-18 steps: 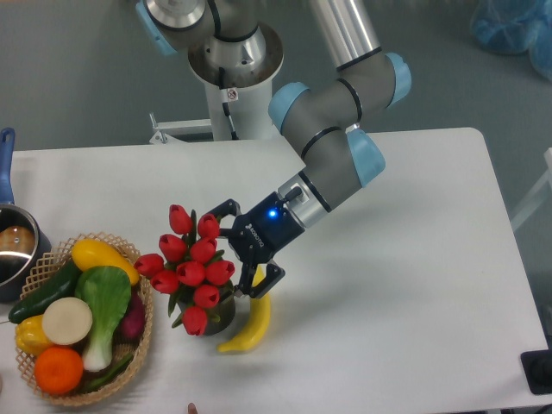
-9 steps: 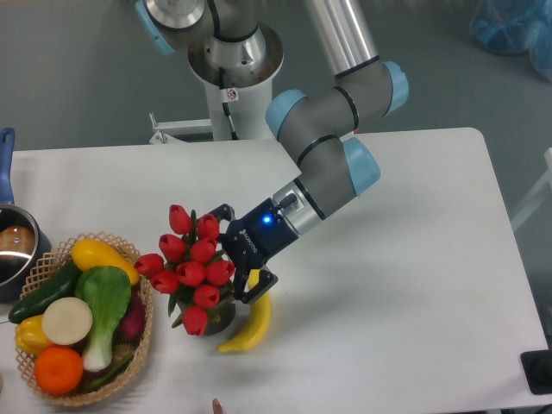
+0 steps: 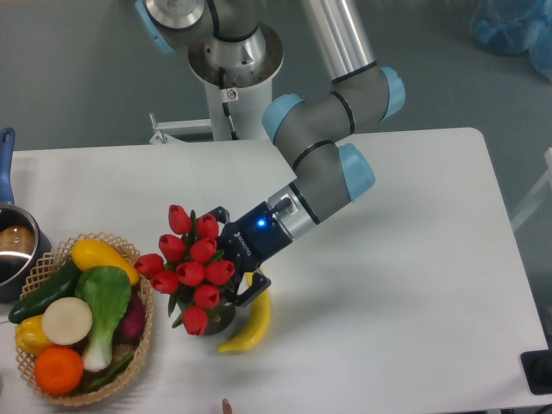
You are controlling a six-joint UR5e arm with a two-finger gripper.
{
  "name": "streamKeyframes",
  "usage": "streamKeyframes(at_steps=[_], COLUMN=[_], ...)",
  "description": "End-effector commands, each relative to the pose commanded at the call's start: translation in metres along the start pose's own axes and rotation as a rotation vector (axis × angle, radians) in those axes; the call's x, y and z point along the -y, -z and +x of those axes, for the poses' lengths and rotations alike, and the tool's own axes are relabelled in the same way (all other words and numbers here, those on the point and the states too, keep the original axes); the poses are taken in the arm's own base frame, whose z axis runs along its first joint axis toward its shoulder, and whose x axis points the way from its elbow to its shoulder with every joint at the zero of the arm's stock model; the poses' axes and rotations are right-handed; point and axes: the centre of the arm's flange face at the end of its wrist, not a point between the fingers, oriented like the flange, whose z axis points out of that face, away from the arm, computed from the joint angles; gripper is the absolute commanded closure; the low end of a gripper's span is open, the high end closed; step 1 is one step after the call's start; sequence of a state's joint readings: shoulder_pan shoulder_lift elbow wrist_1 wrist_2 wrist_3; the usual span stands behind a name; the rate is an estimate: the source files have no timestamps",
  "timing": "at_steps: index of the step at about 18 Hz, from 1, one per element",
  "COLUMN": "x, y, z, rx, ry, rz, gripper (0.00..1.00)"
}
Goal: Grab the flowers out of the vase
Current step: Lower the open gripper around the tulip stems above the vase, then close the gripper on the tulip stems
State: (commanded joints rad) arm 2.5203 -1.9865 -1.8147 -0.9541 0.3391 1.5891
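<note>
The flowers (image 3: 191,266), a tight bunch of red tulip buds with green leaves, stand in the vase (image 3: 217,317), a short dark cylinder mostly hidden under the blooms. My gripper (image 3: 231,259) comes in from the right at bloom height, its black fingers spread open on either side of the bunch's right edge. The upper finger (image 3: 216,213) shows above the buds and the lower finger (image 3: 254,289) shows just above the banana. Whether the fingers touch the stems is hidden by the buds.
A yellow banana (image 3: 250,323) lies against the vase's right side. A wicker basket (image 3: 131,373) of vegetables and fruit sits at the left. A metal pot (image 3: 15,250) with a blue handle is at the far left edge.
The gripper has slid left and a little down toward the flowers, so its fingers now reach further around the bunch. The flowers and vase have not moved.
</note>
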Motion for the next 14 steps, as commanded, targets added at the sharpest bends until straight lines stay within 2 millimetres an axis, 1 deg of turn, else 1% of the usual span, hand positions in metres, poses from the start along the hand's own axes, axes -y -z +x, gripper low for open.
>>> streamKeyframes(at_steps=[2, 4, 5, 6, 9, 10, 14], x=[-0.0001, 0.0005, 0.0004, 0.0022, 0.0018, 0.0015, 0.0003], y=[0.0006, 0.0014, 0.0012, 0.001, 0.0007, 0.0016, 0.002], z=[0.0001, -0.0003, 0.0001, 0.0002, 0.0006, 0.0003, 0.0007], rx=[0.001, 0.002, 0.002, 0.002, 0.001, 0.003, 0.004], ry=[0.002, 0.004, 0.004, 0.0, -0.001, -0.001, -0.011], rz=[0.008, 0.018, 0.023, 0.023, 0.025, 0.025, 0.028], gripper=[0.15, 0.22, 0.24, 0.28, 0.31, 0.35, 0.44])
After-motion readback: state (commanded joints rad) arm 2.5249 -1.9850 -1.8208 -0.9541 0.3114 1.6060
